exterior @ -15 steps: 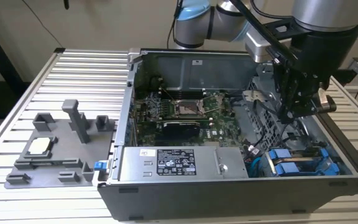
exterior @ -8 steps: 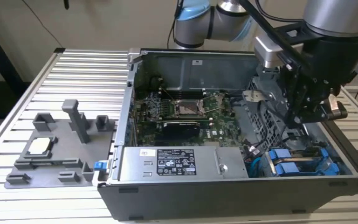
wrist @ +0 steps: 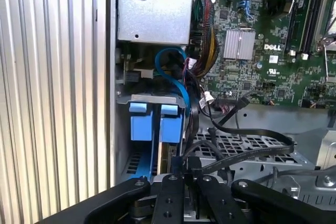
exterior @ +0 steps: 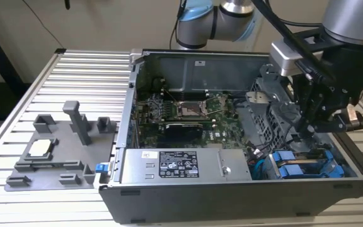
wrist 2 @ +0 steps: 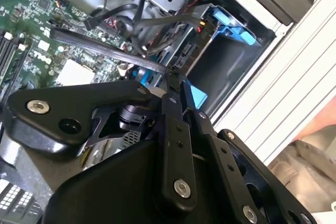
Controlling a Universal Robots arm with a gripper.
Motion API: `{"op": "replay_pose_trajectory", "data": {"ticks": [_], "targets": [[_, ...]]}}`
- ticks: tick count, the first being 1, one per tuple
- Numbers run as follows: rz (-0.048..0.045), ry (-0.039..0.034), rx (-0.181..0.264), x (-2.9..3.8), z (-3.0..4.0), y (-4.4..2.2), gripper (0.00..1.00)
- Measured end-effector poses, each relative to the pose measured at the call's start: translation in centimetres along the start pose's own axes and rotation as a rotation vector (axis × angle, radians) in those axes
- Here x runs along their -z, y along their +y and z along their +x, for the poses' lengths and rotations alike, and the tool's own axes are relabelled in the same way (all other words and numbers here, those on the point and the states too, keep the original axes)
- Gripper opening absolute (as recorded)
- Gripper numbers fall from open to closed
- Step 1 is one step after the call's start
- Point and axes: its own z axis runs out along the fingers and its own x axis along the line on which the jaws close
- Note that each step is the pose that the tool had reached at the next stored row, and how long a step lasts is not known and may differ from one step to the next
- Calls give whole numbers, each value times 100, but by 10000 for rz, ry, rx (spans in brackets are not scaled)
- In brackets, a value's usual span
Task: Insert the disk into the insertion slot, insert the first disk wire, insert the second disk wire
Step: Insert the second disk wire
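So here's where you're at: your gripper is down inside the open computer case, over the drive-bay corner on the exterior view's right. In both wrist views the black fingers look pinched together around a black cable, a flat wire that loops over the perforated grey metal cage. So I'd call the claw closed on that cable, gripping it close to the blue tabs.

The disk is already seated in the insertion slot, at the case's near corner in the exterior view. You mostly see its bright blue frame, two tabs side by side in the first wrist view, with a blue cable curling up behind them toward the bundle of coloured wires.

The silver power-supply box sits just beside the bay, and the green motherboard is behind it. Off on the exterior view's left, a grey fixture plate rests on the ribbed metal table, well apart from the case
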Motion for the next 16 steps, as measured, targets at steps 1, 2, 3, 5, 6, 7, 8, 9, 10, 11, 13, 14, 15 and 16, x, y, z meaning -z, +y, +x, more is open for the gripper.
{"op": "replay_pose_trajectory", "data": {"ticks": [1,2,3,5,6,7,8,9,10,11,13,14,15,16], "targets": [[-10,-4,-1,-2,20,-10,16],[-20,-6,0,-4,40,-19,16],[-30,-10,-2,-6,60,-28,16],[-52,-15,-2,-10,102,-48,16],[-62,-18,-2,-11,123,-56,16],[-73,-22,-3,-13,145,-64,16],[-84,-27,-4,-15,168,-71,16],[-93,-30,-4,-16,186,-75,16],[-92,-31,-5,-16,188,-75,16],[-93,-29,-5,-15,188,-75,16],[-93,-39,-7,-16,190,-74,16],[-87,-137,-22,-15,191,-75,16],[-76,-313,-52,-16,191,-75,16],[-66,-487,-84,-15,192,-75,16]]}}
